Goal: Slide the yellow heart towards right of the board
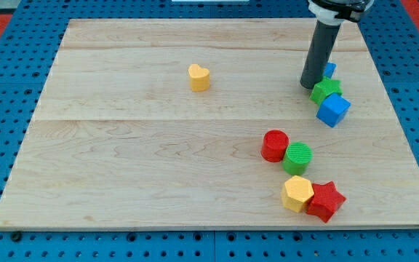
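Observation:
The yellow heart point(199, 76) lies on the wooden board point(122, 160) a little left of centre, toward the view's top. My tip point(309, 85) rests on the board far to the right of the heart, about 150 px away, touching nothing yellow. It stands just left of a green block point(326, 90). A small blue block point(329, 70) shows partly behind the rod.
A blue cube point(333, 110) sits just below the green block near the right edge. Lower right holds a red cylinder point(274, 145), a green cylinder point(297, 158), a yellow hexagon block point(297, 193) and a red star point(326, 200). Blue pegboard surrounds the board.

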Available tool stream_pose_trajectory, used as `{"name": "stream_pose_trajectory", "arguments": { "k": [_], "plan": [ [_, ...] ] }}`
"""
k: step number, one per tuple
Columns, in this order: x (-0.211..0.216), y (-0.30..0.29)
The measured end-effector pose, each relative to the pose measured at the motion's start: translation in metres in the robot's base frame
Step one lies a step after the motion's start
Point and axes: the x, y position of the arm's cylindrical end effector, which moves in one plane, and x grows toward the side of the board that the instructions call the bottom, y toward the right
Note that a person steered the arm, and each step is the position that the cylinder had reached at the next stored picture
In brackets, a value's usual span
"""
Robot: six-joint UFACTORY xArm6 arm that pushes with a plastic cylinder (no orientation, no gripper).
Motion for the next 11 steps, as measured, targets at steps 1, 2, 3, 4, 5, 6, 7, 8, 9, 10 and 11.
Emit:
{"name": "stream_pose_trajectory", "arguments": {
  "k": [1,2,3,4,5,6,7,8,9,10,11],
  "plan": [
    [-0.017,-0.021],
    [-0.019,-0.069],
    [0.011,-0.108],
    [0.022,-0.156],
    [-0.011,-0.166],
    [-0.039,-0.169],
    [-0.014,-0.195],
    [-0.025,-0.226],
    [-0.054,-0.226],
    [-0.07,-0.227],
    [-0.078,-0.284]
  ]
}}
